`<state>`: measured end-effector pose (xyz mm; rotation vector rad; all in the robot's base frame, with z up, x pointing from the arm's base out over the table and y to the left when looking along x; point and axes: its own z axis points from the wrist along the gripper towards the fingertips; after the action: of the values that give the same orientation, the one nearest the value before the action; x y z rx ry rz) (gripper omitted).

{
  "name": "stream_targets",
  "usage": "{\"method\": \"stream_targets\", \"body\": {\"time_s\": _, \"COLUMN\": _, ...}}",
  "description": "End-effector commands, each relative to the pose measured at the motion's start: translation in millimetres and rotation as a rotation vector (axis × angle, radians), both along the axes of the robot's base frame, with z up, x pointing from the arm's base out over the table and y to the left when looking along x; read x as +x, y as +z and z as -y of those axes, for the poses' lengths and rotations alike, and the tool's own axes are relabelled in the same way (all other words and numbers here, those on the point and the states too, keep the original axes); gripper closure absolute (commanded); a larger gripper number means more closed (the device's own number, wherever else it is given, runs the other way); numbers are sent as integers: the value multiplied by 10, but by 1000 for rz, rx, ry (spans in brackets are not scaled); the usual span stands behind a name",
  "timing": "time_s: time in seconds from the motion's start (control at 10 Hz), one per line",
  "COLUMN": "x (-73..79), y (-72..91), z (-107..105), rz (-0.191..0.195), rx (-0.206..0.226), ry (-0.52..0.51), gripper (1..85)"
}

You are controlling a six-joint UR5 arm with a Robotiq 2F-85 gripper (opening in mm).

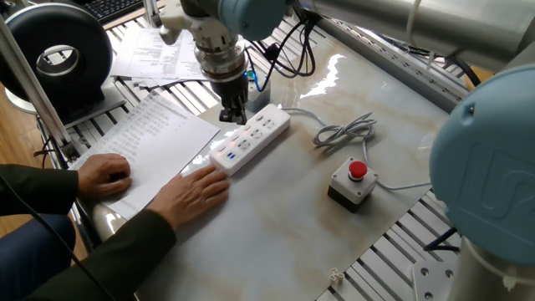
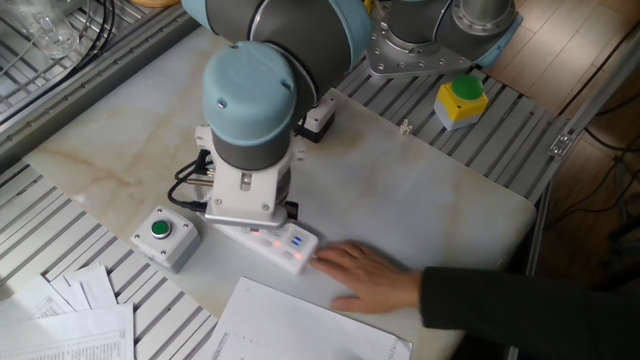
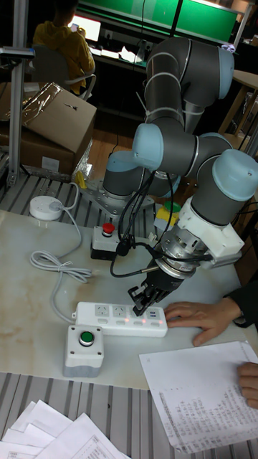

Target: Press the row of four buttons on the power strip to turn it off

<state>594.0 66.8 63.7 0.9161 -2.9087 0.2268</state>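
Power strip (image 1: pixel 251 138) lies under the jaws (image 1: pixel 233 114), whose gap I cannot tell.

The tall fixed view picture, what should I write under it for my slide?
Robot gripper reaches down to the power strip while a person's hand steadies its end.

Red mushroom button box (image 1: pixel 352 181) near green button box (image 3: pixel 85 348), papers (image 1: pixel 152 138).

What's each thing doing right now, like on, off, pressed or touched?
Long white plastic power strip: flat on table, red lights glowing.
Robot's two-finger gripper: tips hovering a little above the strip.
Person's hand: against the strip's end.
Red mushroom button: untouched.
Green button: untouched.
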Motion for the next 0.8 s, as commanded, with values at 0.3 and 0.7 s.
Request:
{"method": "stream_targets", "body": {"time_s": 0.3, "x": 158, "y": -79, "z": 269, "rz": 12, "rx": -47, "ry": 100, "gripper": 847}}
{"method": "stream_targets", "body": {"time_s": 0.7, "x": 132, "y": -180, "z": 364, "rz": 10, "rx": -61, "ry": 146, "gripper": 847}}
